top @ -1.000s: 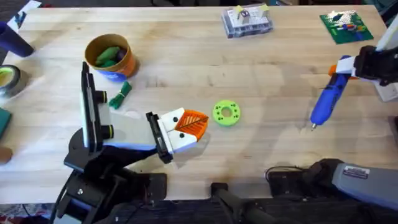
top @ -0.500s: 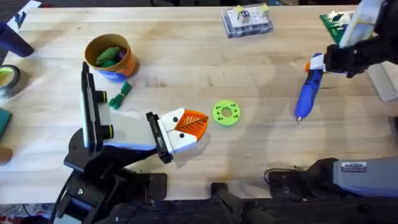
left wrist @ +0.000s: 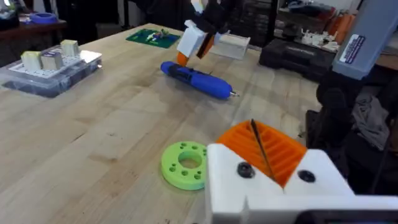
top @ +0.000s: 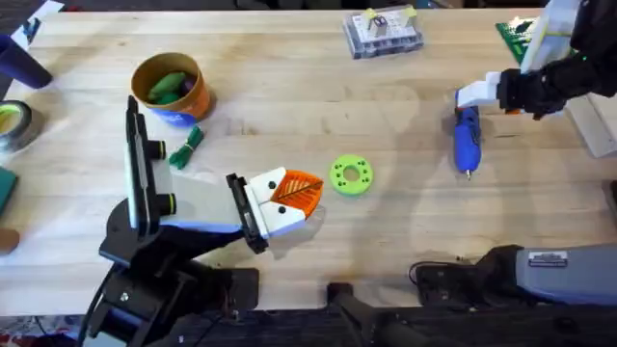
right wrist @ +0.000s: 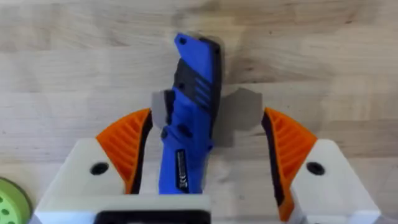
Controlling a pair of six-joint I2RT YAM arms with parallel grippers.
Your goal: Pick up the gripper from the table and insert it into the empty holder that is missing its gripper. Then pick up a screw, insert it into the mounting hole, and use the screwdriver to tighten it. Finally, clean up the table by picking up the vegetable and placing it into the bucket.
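Listing table contents from the left edge to the right, risk entries first.

Risk, screwdriver: screwdriver (top: 467, 138) sits between spread pads, touching one at most; if lifted like this it could likely roll or drop, and its thin tip could strike the wood.

Risk, bean: vegetable (top: 187, 147) lies close beside the left arm; a sweep of that arm could knock it off toward the near edge.

Bucket (top: 172, 89): orange tub near the far left corner, green pieces already inside.

Vegetable: on the table just beside the bucket, on its near side, not yet in it.

Left gripper (top: 289, 198): near the front edge, left of centre; one orange ribbed pad seated in the white holder (left wrist: 311, 177); the fingers are together.

Green ring disc (top: 350, 175): flat, just right of the left gripper.

Screw box (top: 384, 32): clear case at the far edge, middle.

Screwdriver axis: long axis runs far-to-near across the table; metal tip points toward the near edge.

Right gripper (right wrist: 208, 155): near the far right corner, pads (right wrist: 124, 146) spread wide, straddling the blue body, no clamp.
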